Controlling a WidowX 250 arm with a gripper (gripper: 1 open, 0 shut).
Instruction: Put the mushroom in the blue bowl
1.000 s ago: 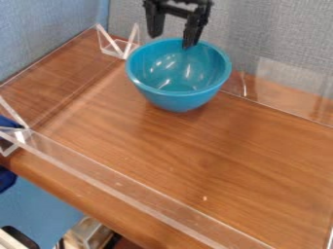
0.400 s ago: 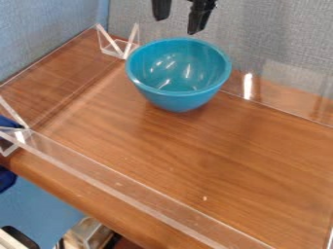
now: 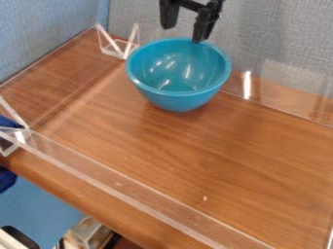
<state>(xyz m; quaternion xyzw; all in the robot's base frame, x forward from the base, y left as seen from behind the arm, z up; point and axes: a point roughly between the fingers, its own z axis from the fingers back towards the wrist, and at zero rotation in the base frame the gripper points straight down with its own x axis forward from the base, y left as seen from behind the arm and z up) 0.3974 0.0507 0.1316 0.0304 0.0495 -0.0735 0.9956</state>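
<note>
The blue bowl (image 3: 176, 95), glossy turquoise and deep, stands on the wooden table near the back wall. Inside it I see only shine and reflections. The mushroom does not show anywhere in this view. My gripper (image 3: 186, 29) hangs pointing down just above and behind the bowl's far rim. It is open, with its two dark fingers (image 3: 203, 27) apart and nothing between them. It is not touching the bowl.
The wooden table (image 3: 182, 165) is fenced by low clear acrylic walls, with triangular clear brackets (image 3: 120, 43) at the back left corner and another clear panel (image 3: 279, 78) at the back right. A blue-grey wall stands close behind the bowl.
The gripper has lifted from the bowl's far rim, where its fingertips dipped inside, and now hangs higher and slightly right. It stayed open. The bowl has not moved.
</note>
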